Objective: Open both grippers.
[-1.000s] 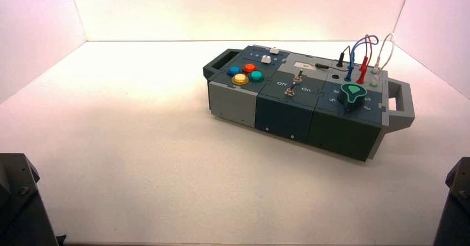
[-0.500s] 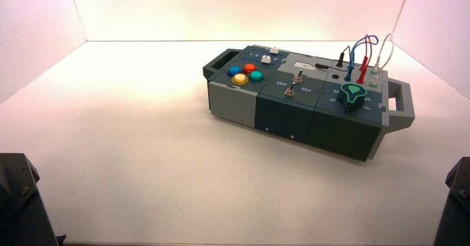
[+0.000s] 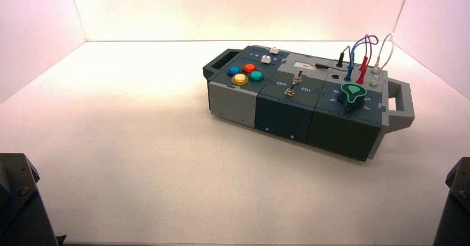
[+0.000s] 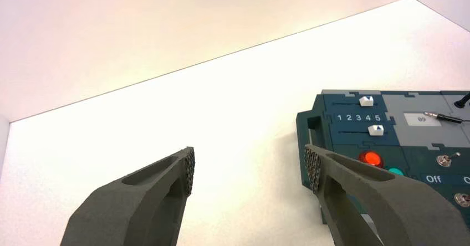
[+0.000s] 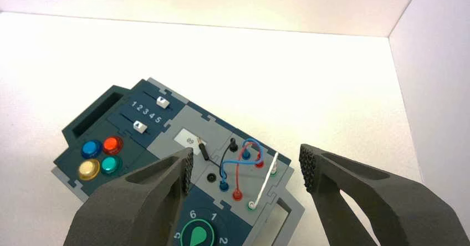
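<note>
My left gripper (image 4: 249,165) is open and empty, its jaws wide apart above the white table, left of the box. My right gripper (image 5: 245,165) is open and empty, its jaws wide apart above the box's wire panel. Both arms are parked at the near edge; only their bases show in the high view, the left (image 3: 19,201) and the right (image 3: 457,201). The box (image 3: 310,99) stands right of centre on the table, turned a little.
The box bears four round buttons (image 3: 245,73), two white sliders (image 5: 149,114), two toggle switches (image 3: 294,84), a green knob (image 3: 352,93) and blue, red, white and black wires (image 5: 244,168). White walls enclose the table (image 3: 122,135).
</note>
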Robot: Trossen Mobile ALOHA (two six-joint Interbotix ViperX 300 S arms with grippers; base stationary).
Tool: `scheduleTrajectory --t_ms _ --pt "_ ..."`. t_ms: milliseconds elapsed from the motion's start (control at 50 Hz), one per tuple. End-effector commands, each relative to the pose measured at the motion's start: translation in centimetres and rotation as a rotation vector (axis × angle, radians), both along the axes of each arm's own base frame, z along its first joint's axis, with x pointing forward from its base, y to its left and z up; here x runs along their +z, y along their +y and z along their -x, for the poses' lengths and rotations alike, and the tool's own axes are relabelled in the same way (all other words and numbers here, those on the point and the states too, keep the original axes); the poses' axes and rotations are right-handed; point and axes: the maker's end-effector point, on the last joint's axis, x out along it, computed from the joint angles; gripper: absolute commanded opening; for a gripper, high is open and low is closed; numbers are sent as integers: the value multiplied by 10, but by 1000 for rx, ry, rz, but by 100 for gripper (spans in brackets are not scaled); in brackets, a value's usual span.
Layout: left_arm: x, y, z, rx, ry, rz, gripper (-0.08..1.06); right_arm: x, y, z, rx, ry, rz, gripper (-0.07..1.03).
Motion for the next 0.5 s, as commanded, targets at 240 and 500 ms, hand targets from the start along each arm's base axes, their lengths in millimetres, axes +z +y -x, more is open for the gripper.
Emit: scheduleTrajectory --t_ms 240,500 --pt "13 3 -7 9 -31 -3 102 9 1 -4 -1 -28 -13 99" --pt "15 3 -9 7 -37 -7 102 8 2 -5 -1 -31 -13 99"
